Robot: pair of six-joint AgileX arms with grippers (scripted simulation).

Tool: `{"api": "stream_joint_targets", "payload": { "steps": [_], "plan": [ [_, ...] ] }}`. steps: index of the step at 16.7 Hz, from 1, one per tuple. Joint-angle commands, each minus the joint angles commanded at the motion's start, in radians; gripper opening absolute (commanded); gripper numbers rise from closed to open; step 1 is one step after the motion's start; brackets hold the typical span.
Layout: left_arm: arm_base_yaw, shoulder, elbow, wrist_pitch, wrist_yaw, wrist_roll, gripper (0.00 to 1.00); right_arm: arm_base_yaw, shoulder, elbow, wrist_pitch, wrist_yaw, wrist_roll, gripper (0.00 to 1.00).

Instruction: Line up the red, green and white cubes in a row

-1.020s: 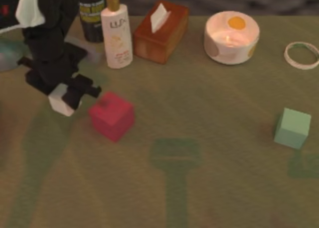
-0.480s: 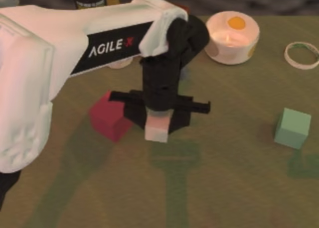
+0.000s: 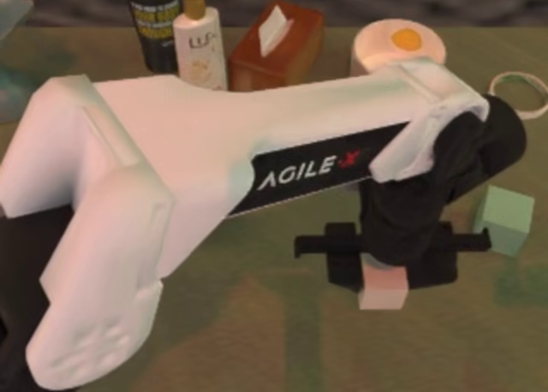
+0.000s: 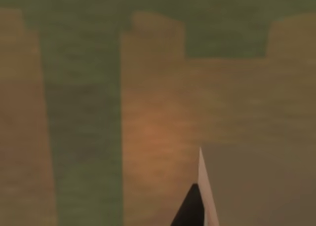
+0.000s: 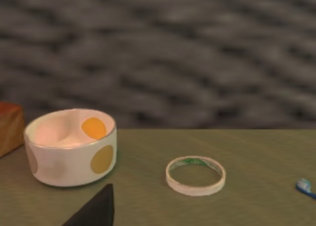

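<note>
My left arm reaches across the table from the left. Its gripper point(image 3: 383, 274) is shut on the small off-white cube point(image 3: 383, 291), held at the middle right just above the cloth. In the left wrist view that cube point(image 4: 256, 186) fills the corner beside a black fingertip point(image 4: 190, 212). The mint green cube point(image 3: 505, 219) rests on the table to the right of the held cube, a short gap away. The red cube is hidden under the left arm. My right gripper is outside the top view; only a dark part of it point(image 5: 94, 210) shows in the right wrist view.
Along the back edge stand a dark bottle point(image 3: 154, 24), a lotion bottle point(image 3: 199, 45), a brown tissue box point(image 3: 276, 41) and a spotted bowl point(image 3: 398, 43). A tape ring point(image 3: 524, 88) lies at the far right. The right wrist view adds a blue toothbrush point(image 5: 306, 186).
My left arm has carried the white cube rightward and toward the front, from beside the red cube to near the green cube. The arm now covers the red cube.
</note>
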Motion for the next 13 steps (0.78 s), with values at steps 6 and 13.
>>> {"api": "stream_joint_targets", "payload": {
  "steps": [6,13],
  "plan": [
    [-0.010,-0.001,0.001,0.001,0.000,-0.015,0.00,0.000,0.000,0.000,0.000,0.000,0.000,1.00],
    [-0.008,0.048,-0.125,0.184,0.000,-0.013,0.00,0.000,0.000,0.000,0.000,0.000,0.000,1.00]
  ]
}}
